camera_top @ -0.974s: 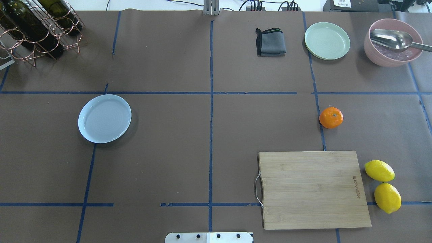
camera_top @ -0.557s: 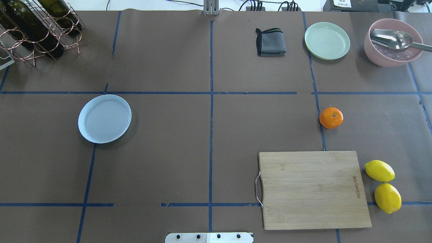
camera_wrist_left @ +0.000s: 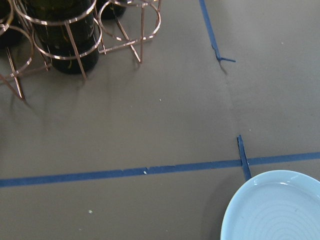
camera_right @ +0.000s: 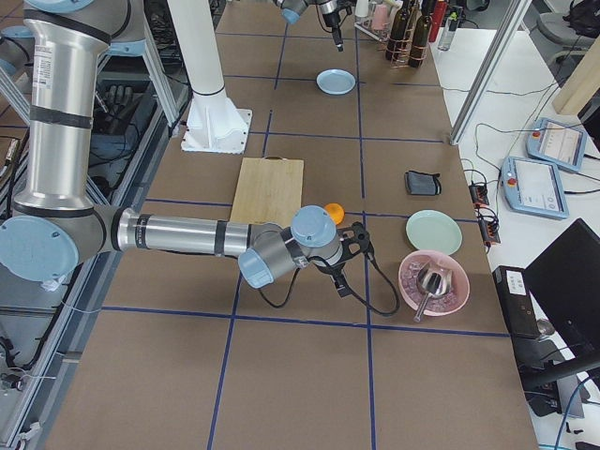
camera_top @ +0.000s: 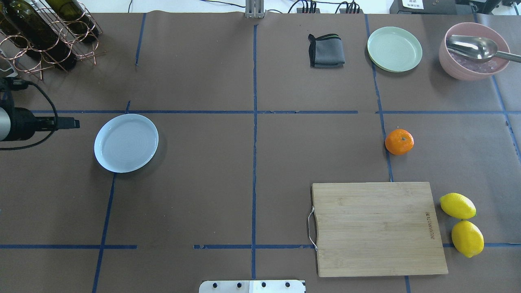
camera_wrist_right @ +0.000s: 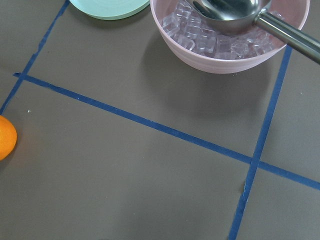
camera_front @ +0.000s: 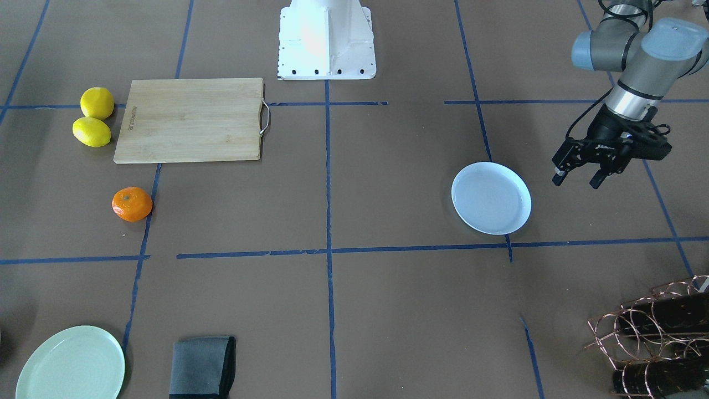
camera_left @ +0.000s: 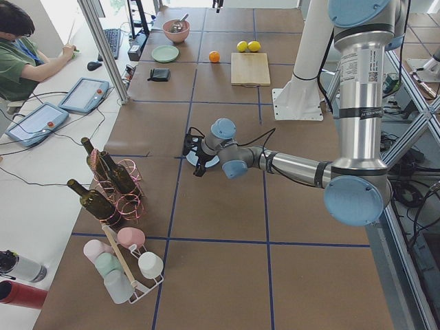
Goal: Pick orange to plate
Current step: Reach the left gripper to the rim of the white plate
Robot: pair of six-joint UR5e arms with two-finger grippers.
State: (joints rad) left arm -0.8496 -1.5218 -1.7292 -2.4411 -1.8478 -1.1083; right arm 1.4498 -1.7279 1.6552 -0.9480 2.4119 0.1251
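Fruit: 1 orange (camera_top: 399, 141), 2 lemons (camera_top: 457, 206). Plates, 2: 1 pale-blue plate (camera_top: 126, 143), 1 pale-green plate (camera_top: 394, 49). 1 bamboo cutting board (camera_top: 376, 228). 1 folded grey cloth (camera_top: 327, 51). 1 pink bowl (camera_top: 452, 67) w/ ice cubes (camera_wrist_right: 200, 40), 1 metal ladle (camera_top: 472, 47). 1 copper wire rack (camera_top: 61, 44), 3 wine bottles (camera_top: 38, 30). Robot arms, 2: left arm (camera_front: 637, 83), right arm (camera_right: 187, 234).

The table (camera_top: 203, 183) is brown, crossed by a grid of blue tape lines (camera_top: 254, 162). The orange (camera_top: 399, 141) is bright orange with a small greenish dimple. The plate (camera_top: 126, 143) is pale bluish-white with faint concentric rings, and the green plate (camera_top: 394, 49) is pale and ringed likewise. The lemons (camera_top: 457, 206) are yellow. The cutting board (camera_top: 378, 228) is light wood with straight grain. The cloth (camera_top: 326, 51) is grey, edged in black with a green stripe. The bowl (camera_top: 456, 71) is pink, the spoon (camera_top: 472, 47) silver, the rack (camera_top: 81, 44) copper and its bottles (camera_top: 32, 28) dark green.
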